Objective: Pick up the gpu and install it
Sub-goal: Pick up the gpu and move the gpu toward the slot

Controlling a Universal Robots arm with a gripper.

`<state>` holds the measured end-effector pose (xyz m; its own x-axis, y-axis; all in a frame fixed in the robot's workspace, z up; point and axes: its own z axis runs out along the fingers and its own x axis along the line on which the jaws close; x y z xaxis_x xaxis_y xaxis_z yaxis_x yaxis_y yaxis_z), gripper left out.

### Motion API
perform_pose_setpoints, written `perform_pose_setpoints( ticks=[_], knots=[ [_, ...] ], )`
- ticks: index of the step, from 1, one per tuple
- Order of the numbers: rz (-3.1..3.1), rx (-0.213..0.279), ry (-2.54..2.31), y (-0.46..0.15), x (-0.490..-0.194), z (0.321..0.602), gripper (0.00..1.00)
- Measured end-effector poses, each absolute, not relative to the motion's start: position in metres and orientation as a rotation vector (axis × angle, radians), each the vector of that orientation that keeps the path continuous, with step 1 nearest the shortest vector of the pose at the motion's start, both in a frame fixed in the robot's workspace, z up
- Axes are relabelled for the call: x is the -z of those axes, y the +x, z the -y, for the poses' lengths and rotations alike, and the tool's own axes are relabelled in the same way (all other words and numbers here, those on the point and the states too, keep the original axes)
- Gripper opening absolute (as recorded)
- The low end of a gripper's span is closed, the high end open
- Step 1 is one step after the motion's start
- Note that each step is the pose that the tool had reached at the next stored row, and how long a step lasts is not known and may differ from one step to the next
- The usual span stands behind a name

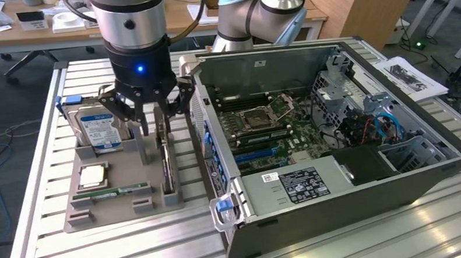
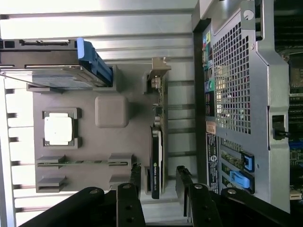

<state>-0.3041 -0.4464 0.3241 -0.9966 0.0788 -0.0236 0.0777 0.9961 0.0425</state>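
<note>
gpu [image 1: 167, 167] [image 2: 156, 156] stood on edge in the grey holder [image 1: 121, 204] [image 2: 113, 142] on the counter [image 1: 126, 244], open computer case [image 1: 334, 183] just beside at the exterior view's right, jaws held open astride the card, a gap seen on either side

A grey plastic holder tray [image 1: 117, 212] lies on the slatted aluminium table [image 1: 80, 252], just beside the open black metal computer case [image 1: 327, 212] at the exterior view's right. On the tray, the silver hard drive with a blue label [image 1: 98, 132] stands in the far slot, the square silver processor chip [image 1: 92, 176] lies before it, the narrow green RAM stick [image 1: 110, 192] nearer still, and the gpu [image 1: 167, 167], a thin dark card, stands on edge along the side nearest the case. The black robot gripper [image 2: 159, 172] hangs over the gpu, one finger on each side, apart from it
</note>
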Motion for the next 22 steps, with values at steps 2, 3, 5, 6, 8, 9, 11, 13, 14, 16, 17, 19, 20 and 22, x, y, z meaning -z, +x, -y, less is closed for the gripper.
perform_pose_setpoints(
  ticks=[2, 3, 5, 6, 8, 9, 11, 13, 14, 16, 17, 19, 20, 22],
  knots=[
    [-3.113, -0.065, 0.122, -0.304, -0.32, 0.446, 0.43],
    [-3.113, -0.065, 0.122, -0.304, -0.319, 0.446, 0.43],
    [-3.113, -0.065, 0.122, -0.304, -0.315, 0.446, 0.43],
    [-3.113, -0.065, 0.122, -0.304, -0.313, 0.446, 0.43],
    [-3.113, -0.065, 0.122, -0.304, -0.31, 0.446, 0.43],
    [-3.113, -0.065, 0.122, -0.304, -0.308, 0.446, 0.43],
    [-3.113, -0.065, 0.122, -0.304, -0.304, 0.445, 0.43],
    [-3.113, -0.065, 0.122, -0.304, -0.301, 0.445, 0.43],
    [-3.113, -0.065, 0.122, -0.304, -0.299, 0.445, 0.43],
    [-3.113, -0.065, 0.122, -0.304, -0.295, 0.445, 0.43],
    [-3.113, -0.065, 0.122, -0.304, -0.293, 0.445, 0.43],
    [-3.113, -0.065, 0.122, -0.304, -0.29, 0.445, 0.43],
    [-3.113, -0.065, 0.122, -0.304, -0.288, 0.444, 0.43],
    [-3.113, -0.065, 0.122, -0.304, -0.284, 0.444, 0.43]
  ],
)
